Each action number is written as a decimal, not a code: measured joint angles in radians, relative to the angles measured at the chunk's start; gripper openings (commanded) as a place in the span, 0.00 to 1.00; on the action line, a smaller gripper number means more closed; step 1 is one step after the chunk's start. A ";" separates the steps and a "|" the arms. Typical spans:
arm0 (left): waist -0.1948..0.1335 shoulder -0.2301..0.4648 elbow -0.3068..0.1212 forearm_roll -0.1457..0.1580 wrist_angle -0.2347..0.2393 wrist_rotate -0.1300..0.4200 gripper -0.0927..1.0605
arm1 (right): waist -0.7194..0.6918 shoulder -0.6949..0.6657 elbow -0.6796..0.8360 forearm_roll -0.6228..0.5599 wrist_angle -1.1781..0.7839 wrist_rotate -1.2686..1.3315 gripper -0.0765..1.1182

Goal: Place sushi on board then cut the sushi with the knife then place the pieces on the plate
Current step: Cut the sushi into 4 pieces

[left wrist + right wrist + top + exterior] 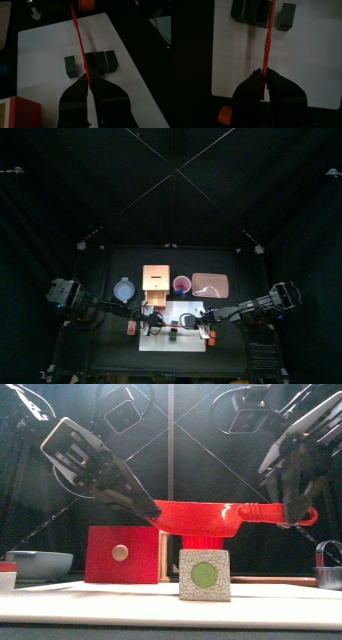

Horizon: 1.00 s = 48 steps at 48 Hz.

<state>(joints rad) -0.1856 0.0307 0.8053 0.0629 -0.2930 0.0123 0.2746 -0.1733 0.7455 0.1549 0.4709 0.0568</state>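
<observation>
Front view: red knife held level, clear above the sushi roll.
From where I stand, the left gripper is clamped on the blade tip and the right gripper on the handle. The roll lies on the white board, one block split off, with the knife over that gap.

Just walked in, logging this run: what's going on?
Both grippers hold one red toy knife level between them: the left gripper at the blade's end, the right gripper at the handle. It hangs above the sushi roll on the white board, in line with a gap where one piece stands apart.
</observation>
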 measured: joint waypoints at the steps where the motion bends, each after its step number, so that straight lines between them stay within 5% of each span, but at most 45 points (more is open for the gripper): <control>1: -0.003 0.002 -0.002 -0.006 0.000 0.000 0.42 | 0.003 0.003 0.000 0.008 -0.002 0.000 0.32; 21: -0.014 0.091 -0.021 -0.037 -0.006 0.002 0.42 | 0.011 0.040 0.003 0.018 -0.006 0.000 0.32; 48: -0.021 0.061 -0.012 -0.052 -0.005 -0.002 0.42 | 0.017 0.040 0.006 0.041 -0.009 0.000 0.32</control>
<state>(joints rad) -0.2071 0.0920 0.7931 0.0107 -0.2976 0.0107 0.2915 -0.1335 0.7517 0.1963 0.4617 0.0568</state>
